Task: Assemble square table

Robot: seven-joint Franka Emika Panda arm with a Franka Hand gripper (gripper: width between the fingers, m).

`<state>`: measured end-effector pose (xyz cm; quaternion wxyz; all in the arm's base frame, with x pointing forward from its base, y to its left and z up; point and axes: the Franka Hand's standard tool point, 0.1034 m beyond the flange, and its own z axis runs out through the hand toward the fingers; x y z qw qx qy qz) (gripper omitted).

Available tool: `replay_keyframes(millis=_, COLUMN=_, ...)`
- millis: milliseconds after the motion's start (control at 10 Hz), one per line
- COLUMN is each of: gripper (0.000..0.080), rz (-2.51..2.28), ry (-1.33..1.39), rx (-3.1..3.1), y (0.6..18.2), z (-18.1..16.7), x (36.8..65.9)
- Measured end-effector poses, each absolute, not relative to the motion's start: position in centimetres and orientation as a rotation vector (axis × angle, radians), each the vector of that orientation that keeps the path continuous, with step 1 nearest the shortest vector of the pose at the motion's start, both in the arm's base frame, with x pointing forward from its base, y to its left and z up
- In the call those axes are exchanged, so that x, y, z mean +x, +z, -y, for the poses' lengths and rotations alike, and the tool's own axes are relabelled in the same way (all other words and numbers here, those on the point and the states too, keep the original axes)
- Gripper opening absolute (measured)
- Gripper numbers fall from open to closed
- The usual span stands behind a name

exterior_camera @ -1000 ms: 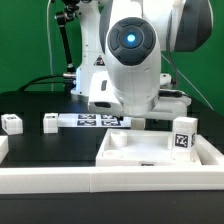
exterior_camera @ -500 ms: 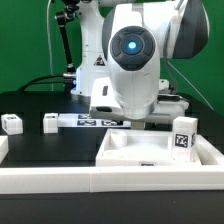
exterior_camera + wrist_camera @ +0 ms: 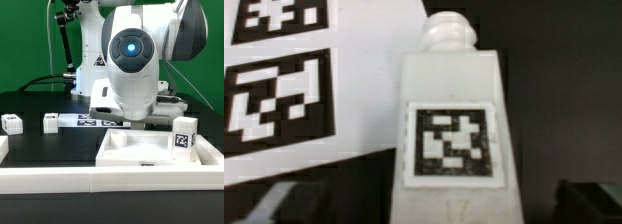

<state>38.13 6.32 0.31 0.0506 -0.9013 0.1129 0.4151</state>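
In the wrist view a white peg leg (image 3: 452,110) with a black-and-white tag lies on the black table, its narrow tip pointing away from me. My gripper (image 3: 429,208) is open and straddles the leg's near end. Its dark fingers (image 3: 589,200) stand apart from the leg on both sides. In the exterior view the arm (image 3: 133,70) hides most of the gripper and of this leg. The white square tabletop (image 3: 130,155) lies at the front right, with one tagged leg (image 3: 182,135) upright at its right corner. Two more legs (image 3: 12,123) (image 3: 50,123) lie at the exterior view's left.
The marker board (image 3: 95,121) lies behind the tabletop and shows beside the leg in the wrist view (image 3: 278,80). A long white border rail (image 3: 90,182) runs along the front. A green curtain hangs at the back.
The arm's wrist has sunk a little. The loose parts have not moved.
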Motion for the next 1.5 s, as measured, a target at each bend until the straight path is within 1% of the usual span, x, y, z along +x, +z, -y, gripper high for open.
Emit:
replay_keyframes(millis=100, gripper=0.0520, rz=-0.343, ry=1.261, rx=-2.745, y=0.3, z=-6.3, x=38.2)
replay_keyframes(millis=200, gripper=0.0383, rz=-0.344, ry=1.261, rx=-2.745, y=0.3, z=-6.3, x=38.2)
replay_keyframes(millis=300, gripper=0.0287, rz=-0.345, ry=1.261, rx=-2.744, y=0.3, z=-6.3, x=38.2)
replay_keyframes(millis=700, gripper=0.0288, rz=-0.348, ry=1.260, rx=-2.742, y=0.4, z=-6.0, x=38.3)
replay_keyframes(millis=800, gripper=0.0288, rz=-0.355, ry=1.260, rx=-2.736, y=1.0, z=-5.6, x=38.7)
replay_keyframes(millis=900, gripper=0.0288, rz=-0.365, ry=1.257, rx=-2.729, y=2.0, z=-5.2, x=39.2)
replay_keyframes(millis=1100, gripper=0.0288, rz=-0.376, ry=1.257, rx=-2.708, y=5.3, z=-4.1, x=41.0)
replay_keyframes(millis=1200, gripper=0.0290, rz=-0.388, ry=1.239, rx=-2.705, y=6.9, z=-3.1, x=42.6)
replay_keyframes(millis=1400, gripper=0.0290, rz=-0.397, ry=1.200, rx=-2.724, y=6.7, z=-2.8, x=43.1)
replay_keyframes(millis=1500, gripper=0.0290, rz=-0.401, ry=1.120, rx=-2.762, y=6.4, z=-2.8, x=43.8)
